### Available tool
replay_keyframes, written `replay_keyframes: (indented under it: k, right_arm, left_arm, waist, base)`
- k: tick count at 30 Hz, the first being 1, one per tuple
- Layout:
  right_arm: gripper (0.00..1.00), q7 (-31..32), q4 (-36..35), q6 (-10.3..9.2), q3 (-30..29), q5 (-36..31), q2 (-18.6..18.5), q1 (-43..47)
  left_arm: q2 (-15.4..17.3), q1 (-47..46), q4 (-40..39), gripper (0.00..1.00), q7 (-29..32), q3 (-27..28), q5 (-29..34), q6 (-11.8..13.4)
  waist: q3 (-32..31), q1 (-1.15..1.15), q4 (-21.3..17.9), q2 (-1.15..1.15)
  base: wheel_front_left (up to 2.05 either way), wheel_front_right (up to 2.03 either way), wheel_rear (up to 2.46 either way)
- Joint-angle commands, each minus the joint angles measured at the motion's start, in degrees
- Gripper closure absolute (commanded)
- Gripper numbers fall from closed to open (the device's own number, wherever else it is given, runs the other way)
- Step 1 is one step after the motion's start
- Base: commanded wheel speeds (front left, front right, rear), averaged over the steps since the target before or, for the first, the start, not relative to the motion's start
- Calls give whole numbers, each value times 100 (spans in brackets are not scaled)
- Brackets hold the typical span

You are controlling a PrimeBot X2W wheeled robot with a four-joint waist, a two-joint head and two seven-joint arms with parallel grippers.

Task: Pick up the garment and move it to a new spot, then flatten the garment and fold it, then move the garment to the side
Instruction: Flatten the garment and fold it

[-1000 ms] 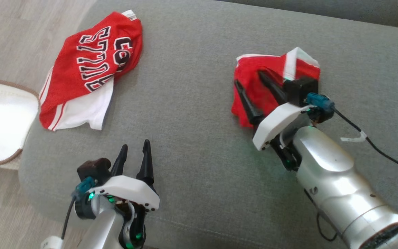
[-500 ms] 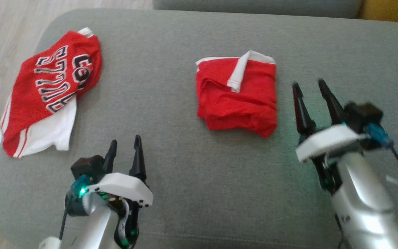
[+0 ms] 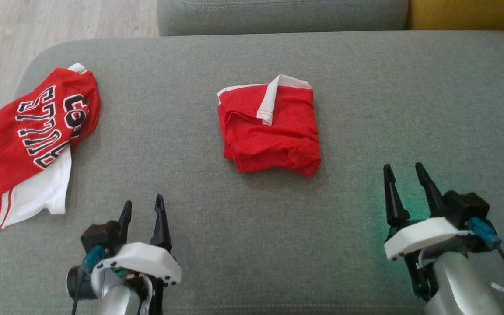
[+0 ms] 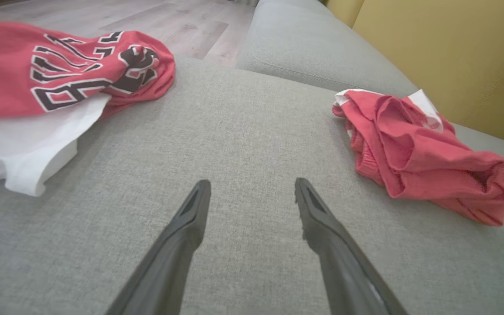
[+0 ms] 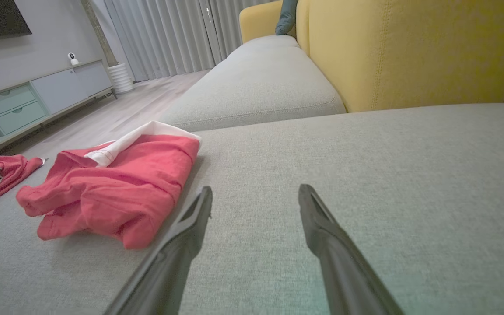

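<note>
Even soft daylight, faint shadows; head view slightly soft; wrist views bowed at edges.

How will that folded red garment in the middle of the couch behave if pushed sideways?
The folded red garment looks soft and floppy, its edges rumpled, so a push would probably bunch it. Its loose white trim may flip open.

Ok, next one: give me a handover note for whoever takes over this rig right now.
Left gripper: open, empty, over the grey cushion.
Right gripper: open, empty, clear of the folded red garment.
That garment lies mid-cushion.
Lettered jersey: bunched at the cushion's left end.
Done: fold. Left: probably the move to the side, if this spot doesn't count.
</note>
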Motion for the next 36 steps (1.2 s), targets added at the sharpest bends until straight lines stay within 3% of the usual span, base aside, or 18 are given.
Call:
replay_keyframes:
  k: [1, 12, 21, 30, 32, 33, 36]
  right_arm:
    - [0, -63, -214, 37, 196, 62, 52, -96]
    - [0, -63, 4, 37, 812, 213, 54, -626]
    - [0, -63, 1144, 37, 1654, 458, 54, -1977]
    - [9, -63, 1888, 37, 1556, 389, 54, -2504]
    - [18, -63, 1914, 37, 1555, 377, 54, -2521]
    - [30, -63, 1930, 37, 1562, 372, 54, -2532]
    - [100, -63, 1963, 37, 1546, 351, 54, -2594]
  left_arm:
    - [82, -74, -196, 0, -32, 211, 51, 14]
    - [82, -214, -248, 0, -32, 5, -46, -42]
    - [82, -394, -238, 0, -32, -346, -236, -45]
    - [82, -412, -311, 0, -32, -452, -323, -31]
    - [82, -409, -311, 0, -32, -515, -331, -62]
    - [82, -410, -310, 0, -32, -542, -336, -68]
    - [82, -409, -317, 0, -32, -613, -371, -64]
  waist:
    - [-10, 0, -12, 0]
    - [301, 0, 323, 0]
    - [668, 0, 1073, 0]
    - [821, 0, 1376, 0]
    - [836, 0, 1391, 0]
    - [842, 0, 1395, 0]
    - [858, 0, 1397, 0]
  base:
    - [0, 0, 0]
    - [0, 0, 0]
    - [0, 0, 0]
    - [0, 0, 0]
    - [0, 0, 0]
    - [0, 0, 0]
    - [0, 0, 0]
